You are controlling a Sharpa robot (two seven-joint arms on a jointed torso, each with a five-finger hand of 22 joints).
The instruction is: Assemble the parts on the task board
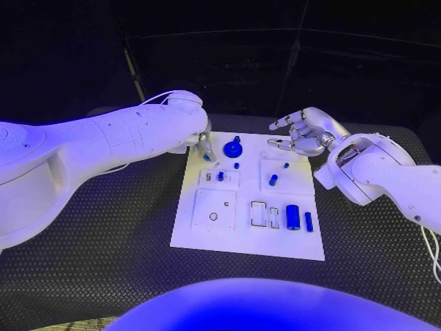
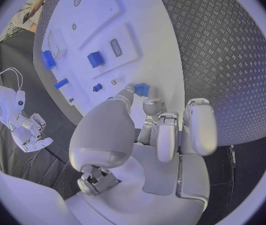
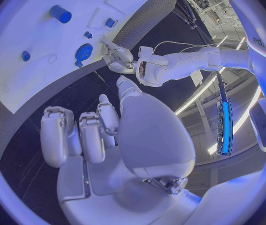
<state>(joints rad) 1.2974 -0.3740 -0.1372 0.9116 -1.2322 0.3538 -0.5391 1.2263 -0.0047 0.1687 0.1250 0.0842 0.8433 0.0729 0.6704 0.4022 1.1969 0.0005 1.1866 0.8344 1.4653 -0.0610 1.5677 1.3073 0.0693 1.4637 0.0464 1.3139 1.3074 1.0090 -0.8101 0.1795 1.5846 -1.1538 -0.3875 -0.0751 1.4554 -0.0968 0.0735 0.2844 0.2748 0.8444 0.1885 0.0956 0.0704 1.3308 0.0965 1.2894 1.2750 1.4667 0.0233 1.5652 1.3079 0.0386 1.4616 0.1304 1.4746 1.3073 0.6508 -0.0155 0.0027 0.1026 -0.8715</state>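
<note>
Board: white plate (image 1: pixel 242 234) is lying flat in the middle of the black ribbed table (image 1: pixel 91 255), its long side running away from the robot.
Near end: blue cylinder (image 1: pixel 292 217) is lying in the near right part of the board, with a thin blue bar (image 1: pixel 308 221) just beside it on the right and two pale slots to its left.
Middle: small blue peg (image 1: pixel 273 180) is standing in the right half; a smaller blue piece (image 1: pixel 220 176) is sitting in the left half.
Far end: round blue gear (image 1: pixel 233 147) is sitting near the far edge, a tiny blue stud (image 1: pixel 236 165) just in front of it.
Left hand: left hand (image 2: pixel 161 130) is reaching over the board's far left corner, thumb and a fingertip closing on a small blue block (image 2: pixel 143 89) at the board's edge; other fingers are curling in.
Right hand: right hand (image 1: pixel 302 132) is hanging above the far right corner, fingers apart and loosely bent, holding nothing, clear of the board.
</note>
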